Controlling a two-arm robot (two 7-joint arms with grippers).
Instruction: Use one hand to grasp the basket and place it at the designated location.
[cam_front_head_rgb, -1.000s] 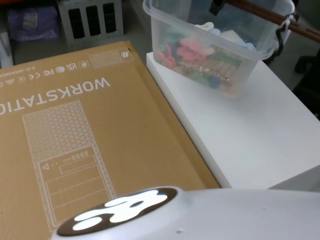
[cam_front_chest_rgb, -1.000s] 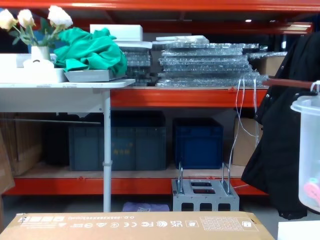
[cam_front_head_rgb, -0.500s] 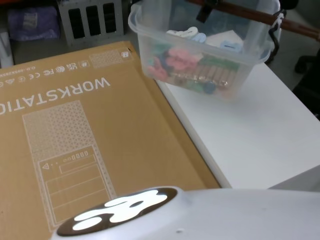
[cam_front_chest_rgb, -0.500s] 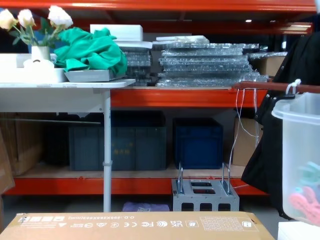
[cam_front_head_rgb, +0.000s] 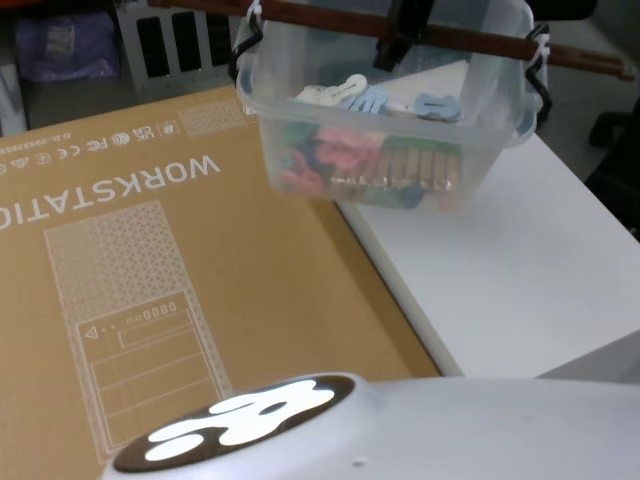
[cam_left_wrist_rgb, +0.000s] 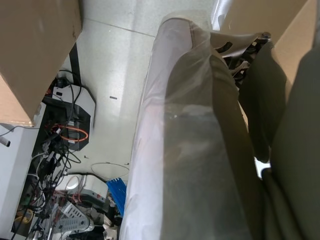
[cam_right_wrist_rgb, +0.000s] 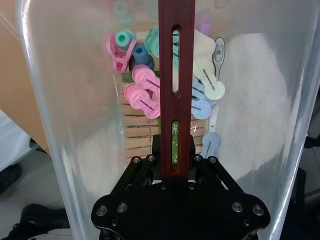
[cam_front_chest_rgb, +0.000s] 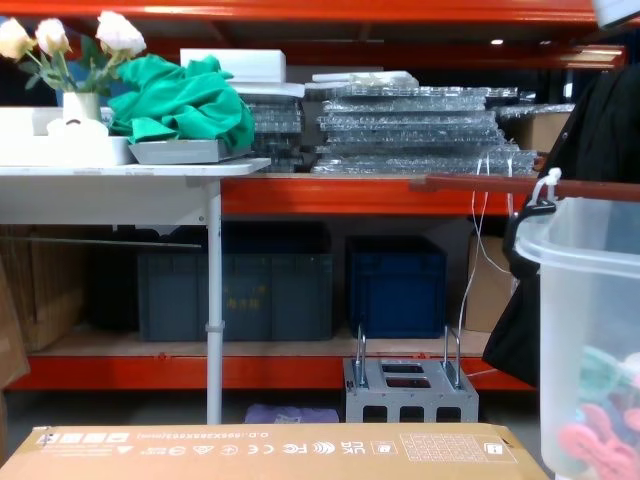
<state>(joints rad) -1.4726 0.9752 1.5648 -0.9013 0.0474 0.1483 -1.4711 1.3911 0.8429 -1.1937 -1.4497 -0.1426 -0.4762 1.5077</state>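
Basket hung straight under your right pincer, carried by its dark red bar handle. On the wrist cam the pincer was clamped tight on that bar near its mid-length, black fingers pressed on either side, with the slotted bar running out ahead of it over the open tub.

Down below the pincer, inside the tub, you had wooden pegs stacked on the floor, w/ pink clips and pale blue ones on top.

Beneath the pincer and off to its left lay the cardboard box; beneath and to its right, the white table. Basket's base sat over the seam between the two; couldn't tell if it touched either.

Chest cam had the basket at far right, bar level across the rim.
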